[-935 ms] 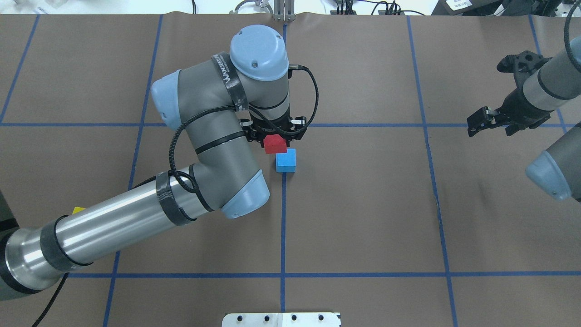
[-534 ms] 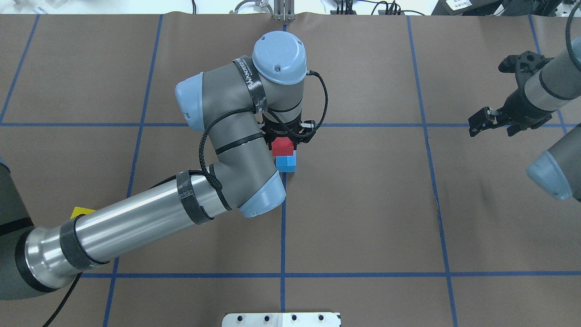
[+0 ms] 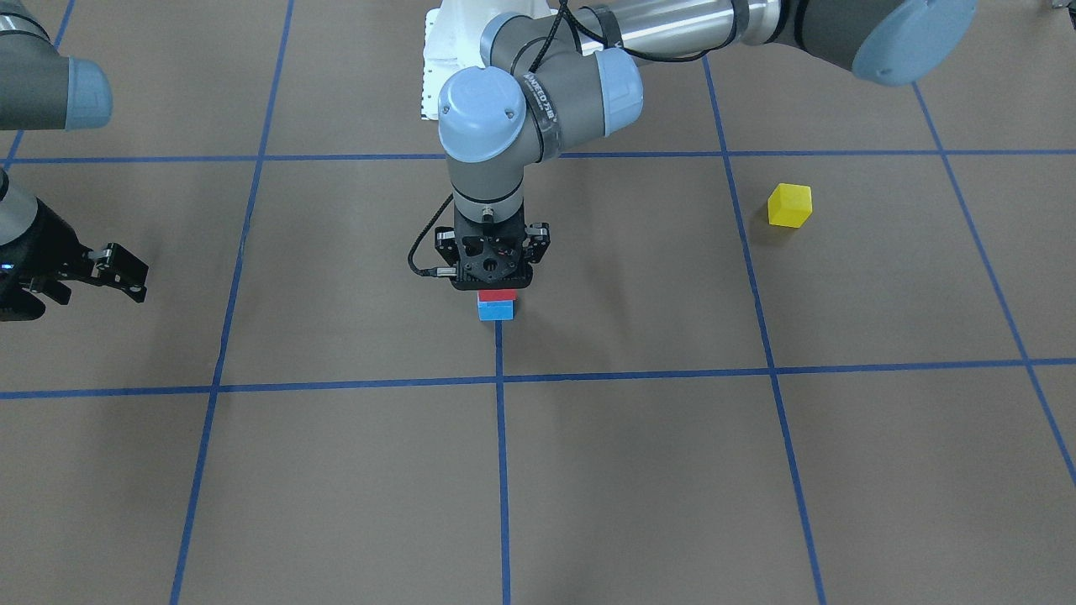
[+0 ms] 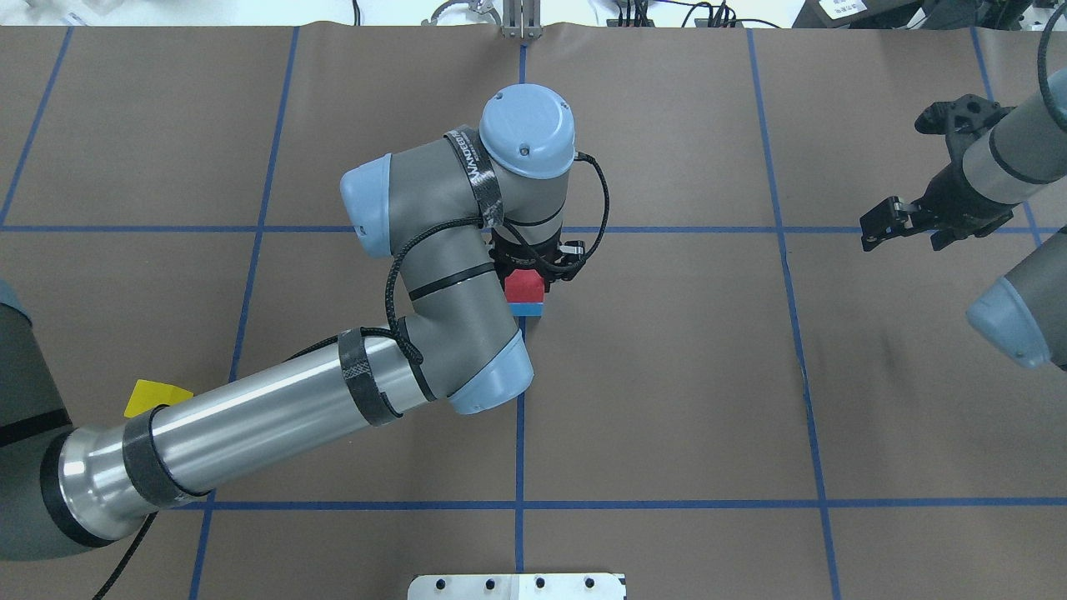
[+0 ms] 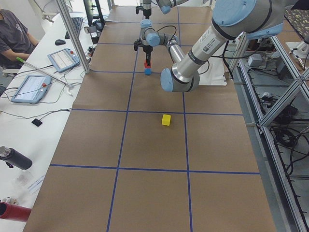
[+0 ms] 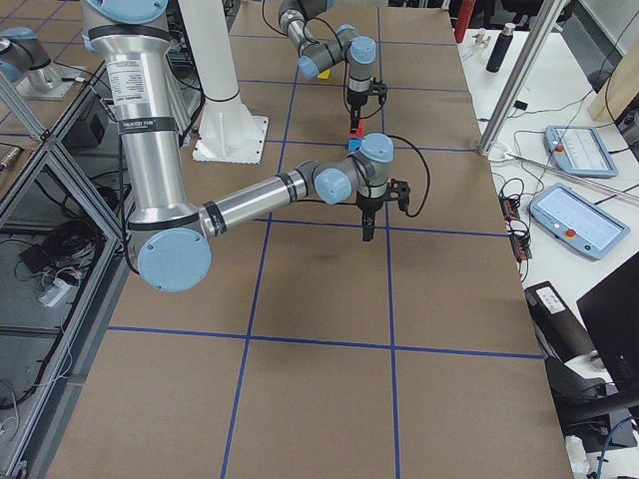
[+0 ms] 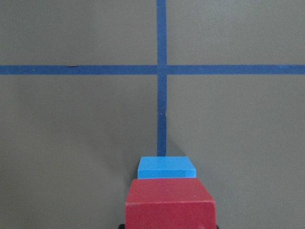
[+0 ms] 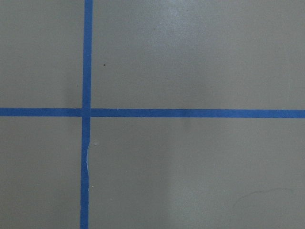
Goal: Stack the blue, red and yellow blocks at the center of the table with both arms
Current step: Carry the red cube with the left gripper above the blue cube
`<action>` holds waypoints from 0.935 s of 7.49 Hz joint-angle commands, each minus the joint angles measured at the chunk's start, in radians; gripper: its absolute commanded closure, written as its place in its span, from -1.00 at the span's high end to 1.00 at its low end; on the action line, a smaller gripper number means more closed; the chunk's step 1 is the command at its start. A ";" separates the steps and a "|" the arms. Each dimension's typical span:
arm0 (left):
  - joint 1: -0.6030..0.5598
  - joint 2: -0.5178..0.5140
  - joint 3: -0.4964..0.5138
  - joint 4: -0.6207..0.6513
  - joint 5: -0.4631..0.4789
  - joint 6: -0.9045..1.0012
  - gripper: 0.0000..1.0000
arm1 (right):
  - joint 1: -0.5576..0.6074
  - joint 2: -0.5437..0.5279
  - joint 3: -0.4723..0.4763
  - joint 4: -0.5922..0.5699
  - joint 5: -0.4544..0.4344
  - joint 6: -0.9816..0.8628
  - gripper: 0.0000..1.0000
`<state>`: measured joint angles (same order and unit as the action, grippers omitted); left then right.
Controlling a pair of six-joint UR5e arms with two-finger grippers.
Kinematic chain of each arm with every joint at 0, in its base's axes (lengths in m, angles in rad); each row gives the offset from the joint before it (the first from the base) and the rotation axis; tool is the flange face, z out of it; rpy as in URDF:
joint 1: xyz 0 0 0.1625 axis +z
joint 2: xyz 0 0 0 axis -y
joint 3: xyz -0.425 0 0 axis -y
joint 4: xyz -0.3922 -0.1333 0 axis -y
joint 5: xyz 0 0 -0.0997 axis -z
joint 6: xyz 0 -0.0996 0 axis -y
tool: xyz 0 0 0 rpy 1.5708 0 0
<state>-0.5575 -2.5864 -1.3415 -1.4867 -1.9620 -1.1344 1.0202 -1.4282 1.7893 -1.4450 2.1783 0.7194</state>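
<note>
At the table's [image 4: 667,375] centre, the red block [image 3: 497,295] sits squarely over the blue block [image 3: 496,311] and is held just above its top. My left gripper [image 3: 497,291] points straight down and is shut on the red block [image 4: 525,285]. Only a strip of the blue block [image 4: 526,310] shows beneath it in the overhead view. The left wrist view shows the red block [image 7: 169,202] in front of the blue block [image 7: 166,167]. The yellow block [image 3: 789,205] stands alone on my left side, half hidden by the left arm in the overhead view. My right gripper [image 4: 869,232] hovers open and empty far off to the right.
The white pedestal plate [image 4: 517,586] lies at the table's near edge. Blue tape lines [image 8: 87,112] cross under the right wrist. A person [image 5: 14,36] sits at a side bench with tablets [image 5: 31,87] beyond the table's far edge.
My left arm carried the red block rightward from beside the blue block to directly over it. The yellow block is more uncovered. The right arm stayed put.
</note>
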 commanded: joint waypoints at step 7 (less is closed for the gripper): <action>0.010 0.002 0.012 -0.018 0.000 0.008 -1.00 | -0.002 0.002 -0.004 0.000 -0.002 0.002 1.00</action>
<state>-0.5481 -2.5850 -1.3310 -1.5033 -1.9619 -1.1268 1.0187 -1.4267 1.7850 -1.4450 2.1769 0.7198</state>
